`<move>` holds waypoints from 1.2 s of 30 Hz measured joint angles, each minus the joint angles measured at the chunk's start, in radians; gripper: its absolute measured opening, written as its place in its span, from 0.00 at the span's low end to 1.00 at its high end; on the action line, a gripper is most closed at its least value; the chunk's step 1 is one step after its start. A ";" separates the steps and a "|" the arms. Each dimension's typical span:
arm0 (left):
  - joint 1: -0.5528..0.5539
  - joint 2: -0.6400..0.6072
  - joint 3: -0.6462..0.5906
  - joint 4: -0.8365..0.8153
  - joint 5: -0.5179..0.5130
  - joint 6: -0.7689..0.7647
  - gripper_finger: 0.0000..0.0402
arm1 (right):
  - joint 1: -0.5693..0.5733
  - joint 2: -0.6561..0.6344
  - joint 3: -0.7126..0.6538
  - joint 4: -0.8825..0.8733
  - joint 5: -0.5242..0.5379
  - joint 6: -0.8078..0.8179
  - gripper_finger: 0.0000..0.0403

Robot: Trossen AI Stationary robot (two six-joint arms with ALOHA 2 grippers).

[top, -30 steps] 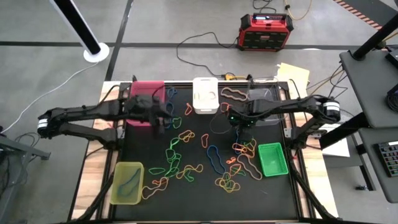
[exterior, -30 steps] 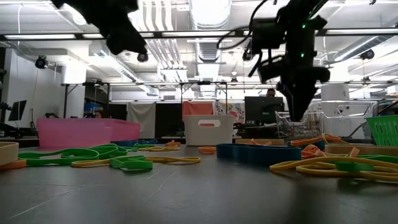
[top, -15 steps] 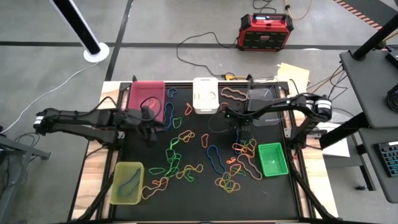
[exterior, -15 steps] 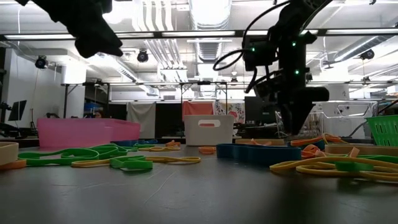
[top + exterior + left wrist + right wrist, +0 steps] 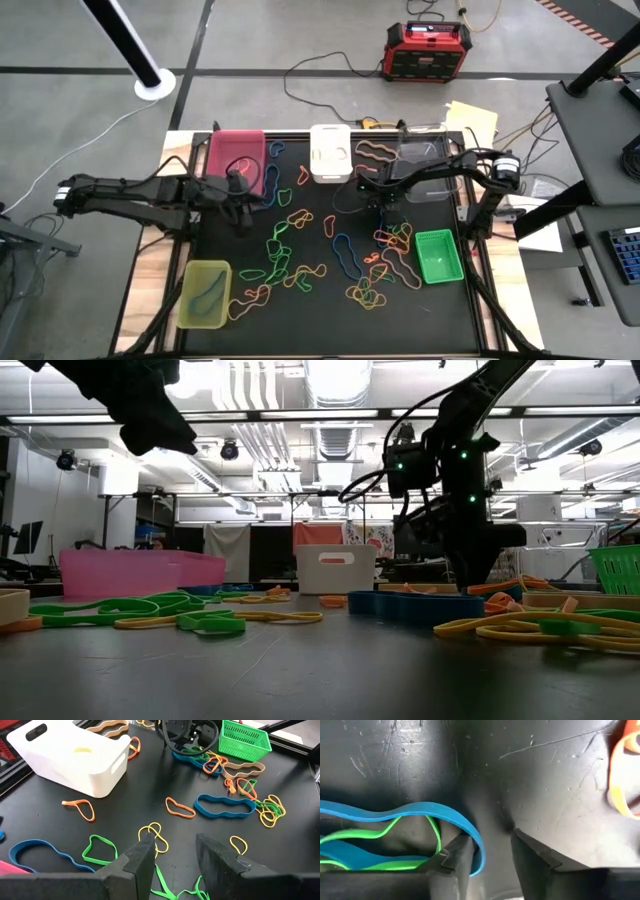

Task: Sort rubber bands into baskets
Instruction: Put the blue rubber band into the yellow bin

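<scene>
Our right end effector presses narrowly parted fingers to the worktop astride a blue rubber band, apparently to pinch it, while our left end effector hovers empty, narrowly parted, at nine o'clock.

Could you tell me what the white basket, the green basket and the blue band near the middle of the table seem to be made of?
The white basket looks like smooth, opaque moulded plastic, with rounded corners and a cut-out handle. The green basket also seems plastic, but with slotted, open walls and a slight gloss. The blue band appears to be matte rubber: it lies flat in a wavy, floppy loop.
</scene>
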 joint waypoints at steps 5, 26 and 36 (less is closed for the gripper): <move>0.000 0.005 0.000 0.000 -0.020 0.007 0.32 | 0.001 0.023 0.002 0.005 0.000 -0.004 0.12; 0.000 0.112 0.000 0.197 -0.103 0.068 0.37 | 0.046 -0.343 0.006 0.349 0.008 -0.064 0.02; 0.000 0.218 0.000 0.384 -0.102 0.082 0.53 | 0.141 -0.270 0.001 0.795 -0.115 -0.237 0.02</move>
